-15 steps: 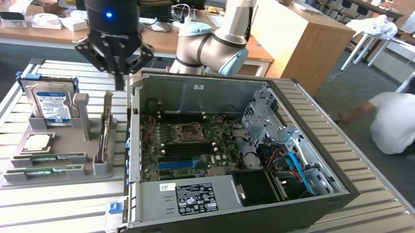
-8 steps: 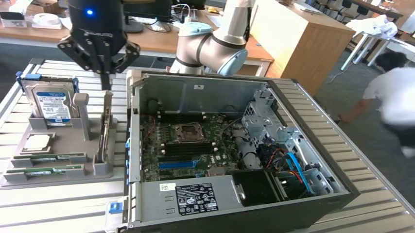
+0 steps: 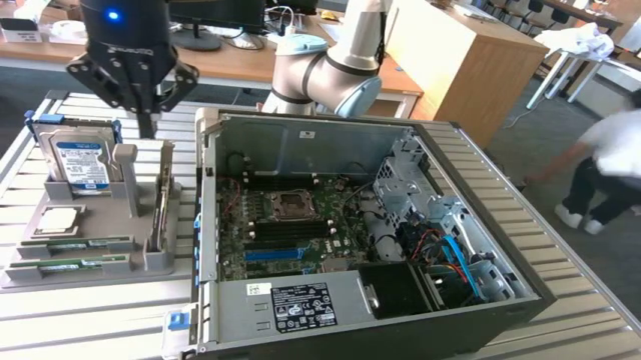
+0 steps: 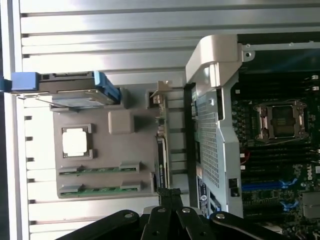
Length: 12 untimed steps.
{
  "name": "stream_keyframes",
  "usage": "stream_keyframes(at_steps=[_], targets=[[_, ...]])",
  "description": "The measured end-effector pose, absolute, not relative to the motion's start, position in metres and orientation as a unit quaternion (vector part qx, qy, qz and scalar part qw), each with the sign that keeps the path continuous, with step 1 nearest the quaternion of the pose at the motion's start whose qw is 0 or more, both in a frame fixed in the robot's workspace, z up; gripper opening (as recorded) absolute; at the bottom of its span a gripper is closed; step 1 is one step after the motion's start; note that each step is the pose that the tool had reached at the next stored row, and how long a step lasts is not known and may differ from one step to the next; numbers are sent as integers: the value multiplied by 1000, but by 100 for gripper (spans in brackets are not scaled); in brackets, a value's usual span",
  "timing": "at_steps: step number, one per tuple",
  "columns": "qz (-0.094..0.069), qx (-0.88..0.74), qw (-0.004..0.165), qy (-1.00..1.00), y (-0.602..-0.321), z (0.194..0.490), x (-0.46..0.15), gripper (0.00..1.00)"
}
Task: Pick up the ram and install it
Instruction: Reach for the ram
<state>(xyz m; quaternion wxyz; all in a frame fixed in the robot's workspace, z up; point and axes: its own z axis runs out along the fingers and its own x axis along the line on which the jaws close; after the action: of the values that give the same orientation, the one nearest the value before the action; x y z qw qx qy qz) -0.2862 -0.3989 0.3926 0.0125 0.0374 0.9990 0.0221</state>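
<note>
**Gripper closed and empty above the parts tray, both ram sticks in their cradles**

The gripper [image 3: 148, 127] hangs over the far part of the grey parts tray [image 3: 25, 279], between the upright hard drive [image 3: 82, 161] and the open computer case [image 3: 401, 311]. Its two fingers come together into one thin dark tip. In the wrist view the gripper [image 4: 169, 193] shows the same, with the linkages meeting at the centre and no gap between the fingers. It appears fully closed with nothing in its grasp, and it touches nothing.

One ram stick [image 3: 75, 245] lies flat in a cradle at the near end of the tray. The second ram stick [image 3: 70, 265] lies parallel just beside it, closer to the tray's edge. Both are well apart from the gripper. From the wrist they show as two green strips, the ram stick [image 4: 98, 169] and the second ram stick [image 4: 98, 190]. The square silver processor [image 3: 60, 219] sits on the tray between the sticks and the hard drive.

Inside the case the motherboard [image 3: 290, 232] lies exposed, with dark slots beside the processor socket [image 3: 293, 200].

A person [image 3: 611, 161] bends over at the exterior view's right.
</note>
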Motion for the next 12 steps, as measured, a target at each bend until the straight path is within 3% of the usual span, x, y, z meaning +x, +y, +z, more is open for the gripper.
stream_keyframes(at_steps=[12], targets=[[22, 37, 12, 999, -399, 393, -322, 10]])
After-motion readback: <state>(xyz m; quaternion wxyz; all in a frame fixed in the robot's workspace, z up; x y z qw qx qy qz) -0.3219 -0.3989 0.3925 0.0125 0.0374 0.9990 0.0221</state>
